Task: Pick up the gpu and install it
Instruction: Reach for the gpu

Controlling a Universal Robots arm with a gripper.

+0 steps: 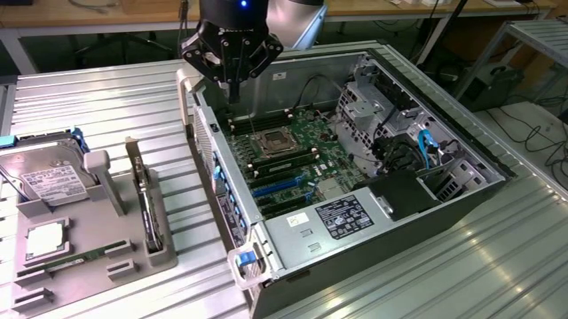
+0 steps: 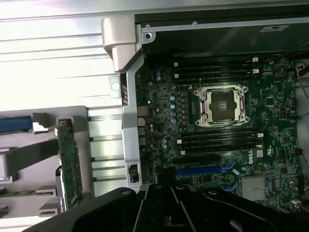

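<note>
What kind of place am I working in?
Probably a robotics lab set up for PC assembly: open computer case on a ribbed metal table, parts fixture with a hard drive, cabled workbenches behind.

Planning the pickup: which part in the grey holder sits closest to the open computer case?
The gpu, the slim card standing on edge; the hard drive and RAM stick sit farther away.

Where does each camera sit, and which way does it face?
Exterior view: set high, looking down on the open computer case; the shut tool hangs above its rim.
Wrist view: on the wrist, looking down into the case at the motherboard; the tool's dark body shows.
Shared: CPU socket, gpu in its holder.
</note>
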